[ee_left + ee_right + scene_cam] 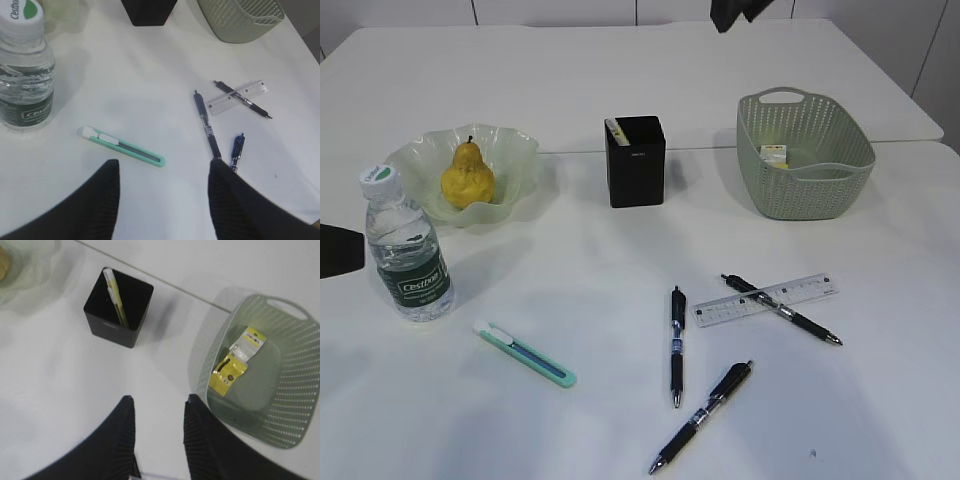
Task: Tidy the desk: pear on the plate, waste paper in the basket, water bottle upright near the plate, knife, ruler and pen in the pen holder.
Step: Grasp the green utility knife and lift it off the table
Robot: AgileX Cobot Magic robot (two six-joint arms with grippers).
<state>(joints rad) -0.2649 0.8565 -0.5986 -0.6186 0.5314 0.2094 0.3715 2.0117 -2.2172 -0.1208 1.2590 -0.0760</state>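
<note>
Risk: left gripper [162, 200], jaws spread and empty off to the left of the flat knife [122, 146], may skid it across the desk [150, 65]; right gripper [157, 440] likewise apart, empty

Left pincer [340, 250] cut off at the left picture edge in the exterior view, only a dark stub showing. Right arm cropped by the top edge. Pen holder [149, 11] and basket [240, 19] sliced by the left wrist view's top edge. Print on the waste paper [235, 362] too small to read. Item in the pen holder mostly hidden inside.
</note>
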